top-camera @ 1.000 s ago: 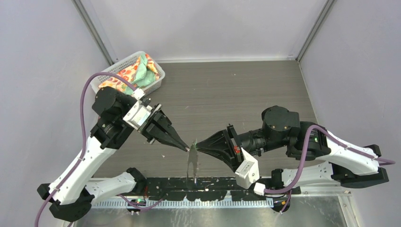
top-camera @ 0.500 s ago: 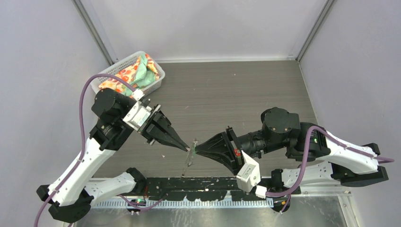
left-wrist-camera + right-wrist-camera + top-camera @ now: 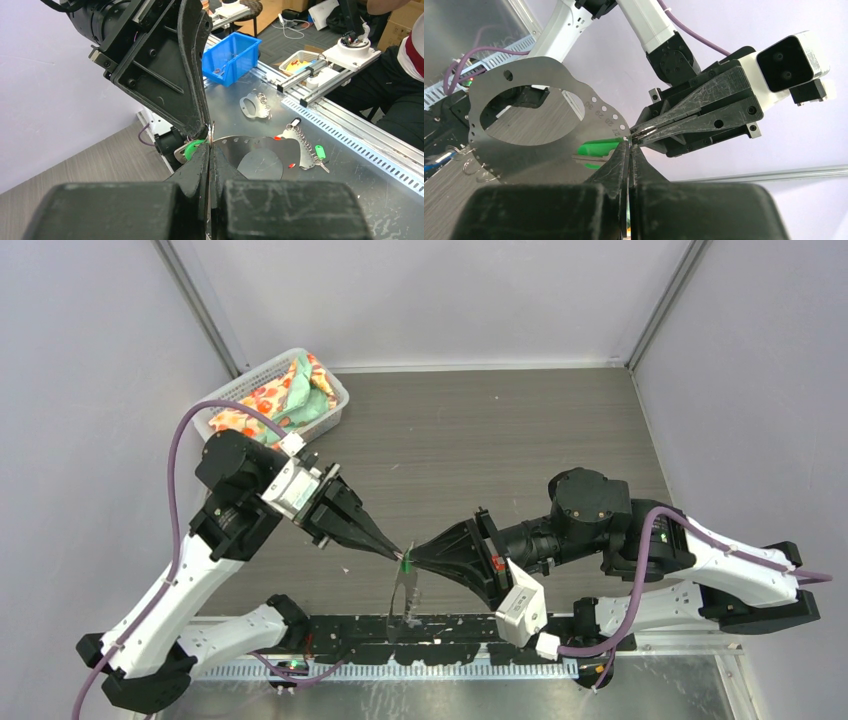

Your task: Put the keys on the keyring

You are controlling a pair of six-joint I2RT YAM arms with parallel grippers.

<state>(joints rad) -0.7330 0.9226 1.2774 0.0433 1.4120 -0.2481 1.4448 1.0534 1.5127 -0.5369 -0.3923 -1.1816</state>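
Note:
Both grippers meet tip to tip above the table's near edge. My left gripper [image 3: 400,552] [image 3: 210,146] is shut on the rim of the keyring [image 3: 405,592] [image 3: 235,147] [image 3: 569,80]. The keyring is a thin flat grey metal loop with small holes along its edge, and it hangs down from the grip. My right gripper [image 3: 412,557] [image 3: 629,142] is shut on the rim too, beside the green key [image 3: 407,561] [image 3: 192,149] [image 3: 596,148]. The key's green head and silver blade lie against the keyring's rim beside the fingertips. In these views only this one key shows at the grippers.
A white mesh basket [image 3: 330,390] full of coloured cloths stands at the back left. A black rail [image 3: 440,625] runs along the near edge, under the hanging keyring. Beyond that edge lie a blue bin [image 3: 232,52] and loose metal parts [image 3: 300,145].
Both tips have barely moved while staying shut and together. The hanging keyring has swung and turned beneath them.

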